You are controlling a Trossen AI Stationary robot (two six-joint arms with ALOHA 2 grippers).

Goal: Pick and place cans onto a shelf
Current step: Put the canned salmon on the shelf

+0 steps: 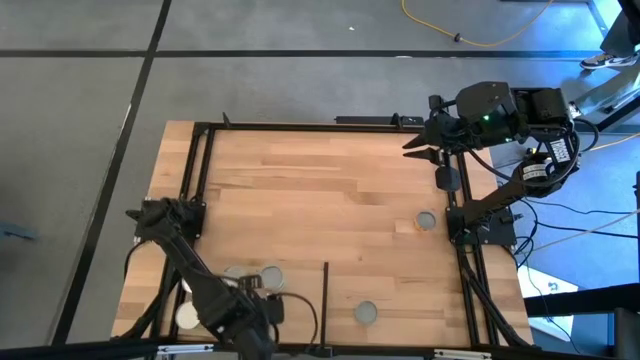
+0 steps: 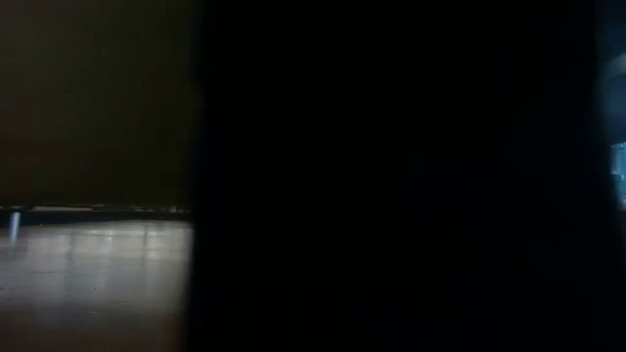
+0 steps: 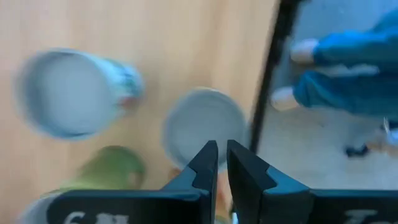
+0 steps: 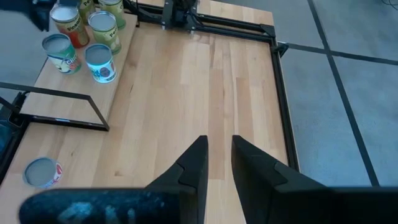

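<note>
**Cans mostly still clustered, few spread out**

Left gripper (image 3: 222, 163) hovers over the can cluster (image 1: 255, 277) at the shelf's (image 1: 330, 190) near-left corner, fingers nearly together, empty. Lone cans (image 1: 366, 313) and (image 1: 427, 220) sit further right. Right gripper (image 4: 217, 163) waits raised at the far-right corner, slightly parted, empty. Judged: most placing remains.

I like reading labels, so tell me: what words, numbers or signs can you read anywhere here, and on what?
Nothing reads whole.
White marks on the left gripper body: cut off and blurred, perhaps a "6".
Printed labels on the cans: too small to read.
White tag on the right arm: too small to read.
Low view: dark, no text.
</note>
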